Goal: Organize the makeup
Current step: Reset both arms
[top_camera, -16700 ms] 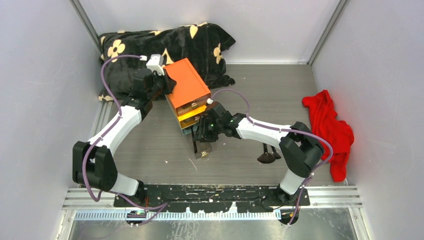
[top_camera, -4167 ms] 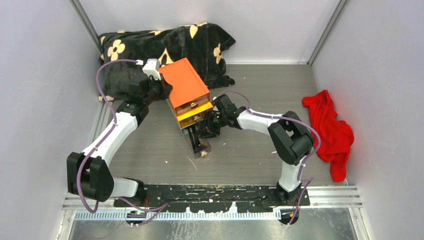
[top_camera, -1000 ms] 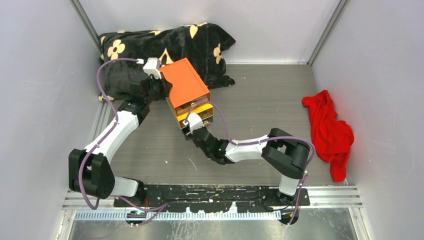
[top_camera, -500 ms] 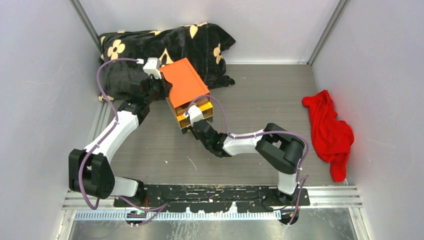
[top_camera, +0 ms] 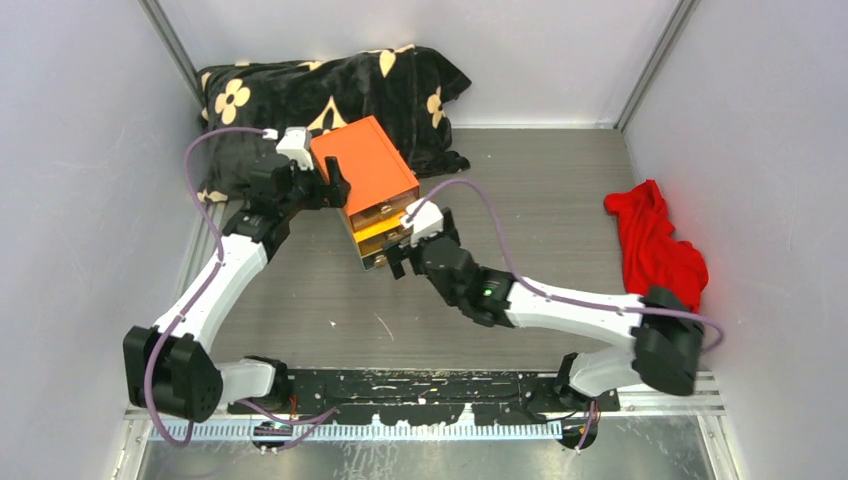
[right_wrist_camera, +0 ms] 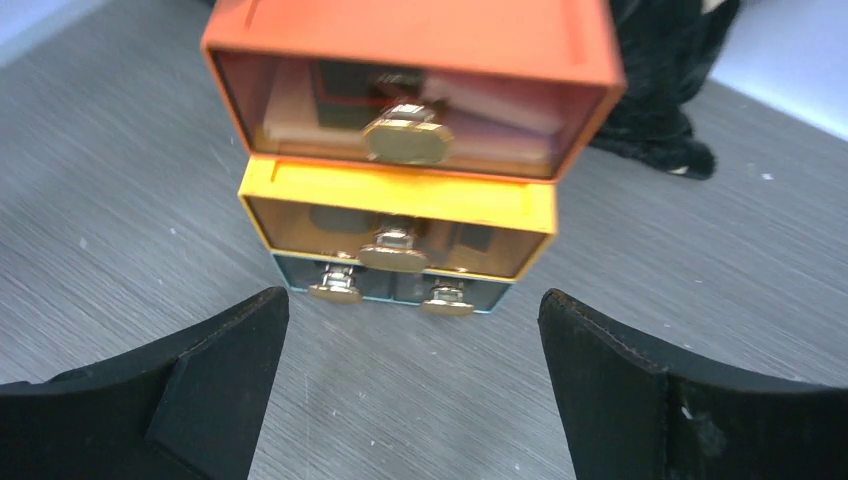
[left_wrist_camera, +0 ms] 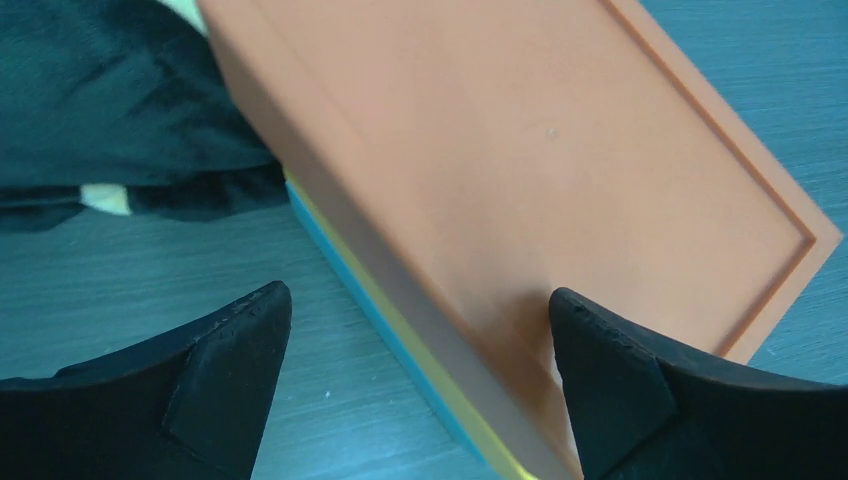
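Observation:
The orange-topped drawer box (top_camera: 368,175) stands at the back left of the table, all its drawers pushed in. Makeup shows only dimly through the clear drawer fronts: pale pink and dark shapes in the top drawer (right_wrist_camera: 330,95), dark shapes in the yellow one (right_wrist_camera: 330,218). No makeup lies loose on the table. My right gripper (right_wrist_camera: 410,312) stands open just in front of the gold knobs (right_wrist_camera: 405,140), touching nothing; from above the right gripper (top_camera: 398,252) faces the drawers. My left gripper (left_wrist_camera: 420,335) is open astride the box's left edge, and the left gripper (top_camera: 332,186) holds nothing.
A black plush cushion with cream flowers (top_camera: 300,90) lies behind the box against the back wall. A crumpled red cloth (top_camera: 660,260) sits at the right wall. Grey walls close the table in on three sides.
Both grippers have gone from shut to open. The right gripper has come back off the drawer fronts and its arm has swung out to the right. The left gripper has let go of the box.

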